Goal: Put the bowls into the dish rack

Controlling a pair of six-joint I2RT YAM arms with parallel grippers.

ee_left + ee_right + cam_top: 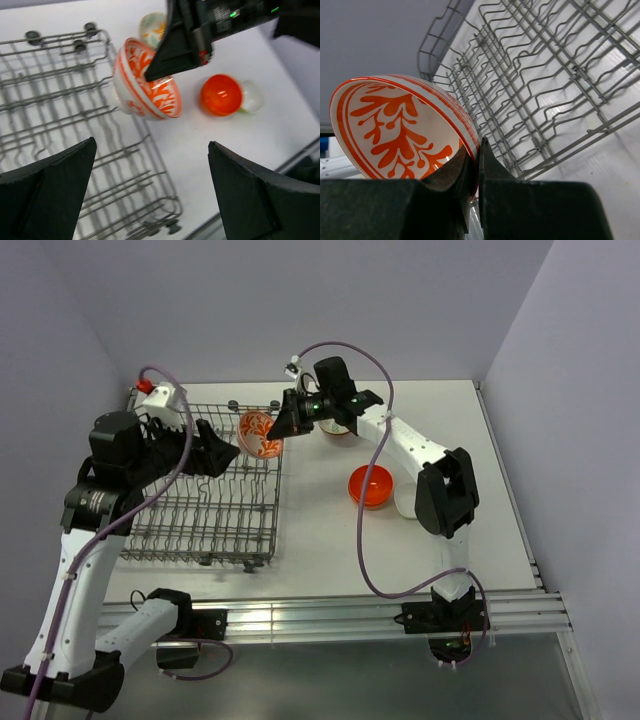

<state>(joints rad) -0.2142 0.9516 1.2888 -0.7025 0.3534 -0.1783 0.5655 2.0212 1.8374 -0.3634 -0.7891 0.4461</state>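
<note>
My right gripper [279,427] is shut on the rim of a white bowl with a red-orange leaf pattern [259,434], held tilted over the right edge of the grey wire dish rack [190,500]. The bowl fills the left of the right wrist view [395,125] and shows in the left wrist view [145,82]. My left gripper [228,455] is open and empty above the rack. A glossy orange bowl [370,486] sits on the table beside a pale bowl [252,96]. Another patterned bowl [151,27] lies behind the right gripper.
The rack [60,115] holds no bowl that I can see. White walls close the table on the left, back and right. An aluminium rail [330,610] runs along the near edge.
</note>
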